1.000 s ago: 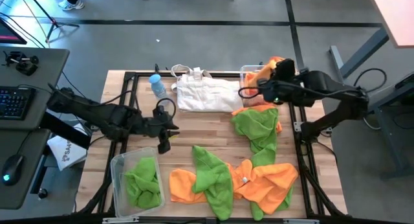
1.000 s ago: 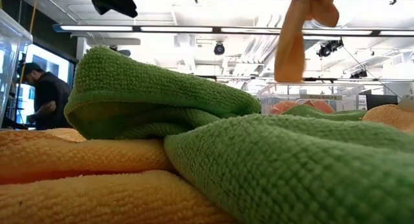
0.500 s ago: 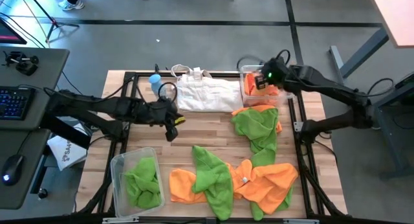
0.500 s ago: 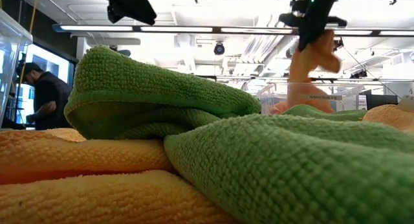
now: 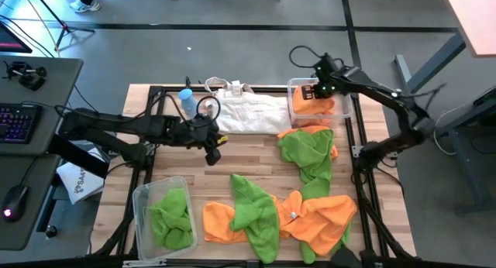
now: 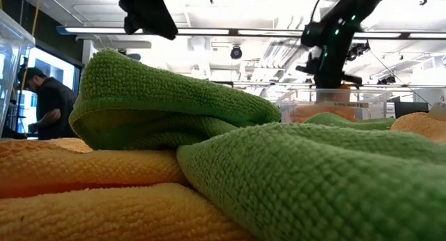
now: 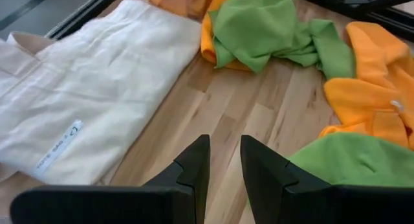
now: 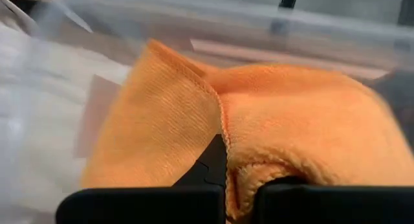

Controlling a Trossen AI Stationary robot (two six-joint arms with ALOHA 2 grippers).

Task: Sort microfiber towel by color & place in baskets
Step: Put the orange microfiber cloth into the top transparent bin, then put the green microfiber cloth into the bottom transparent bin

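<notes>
My right gripper (image 5: pixel 316 90) is down in the clear basket (image 5: pixel 341 105) at the table's far right, shut on an orange towel (image 8: pixel 278 120). It also shows in the low view (image 6: pixel 326 63) above that basket (image 6: pixel 334 102). My left gripper (image 7: pixel 225 162) is empty, with a narrow gap between its fingers. It hovers over bare wood near the white bag, mid-table (image 5: pixel 214 149). The near-left basket (image 5: pixel 139 198) holds green towels (image 5: pixel 170 218). Loose green towels (image 5: pixel 306 152) and orange towels (image 5: pixel 325 218) lie in a heap on the table's right and near side. My right gripper pinches a bunched fold of the orange towel (image 8: pixel 242 162) between its two fingers; the cloth drapes over one finger and hides it. The fingers come from above, slanting down into the basket. The towel lies bunched inside the basket, slack.
A white fabric bag (image 5: pixel 248 113) lies at the far middle, with a small clear bottle with a blue cap (image 5: pixel 188 102) to its left. Bare wood (image 5: pixel 240 156) lies between the bag and the towel heap. A black frame (image 5: pixel 155 105) edges the table.
My right gripper has gone down and toward the far edge into the far-right basket. The orange towel hung below it in the air before and is now lowered into the basket. My left gripper has moved toward the table's right and far side, staying empty.
</notes>
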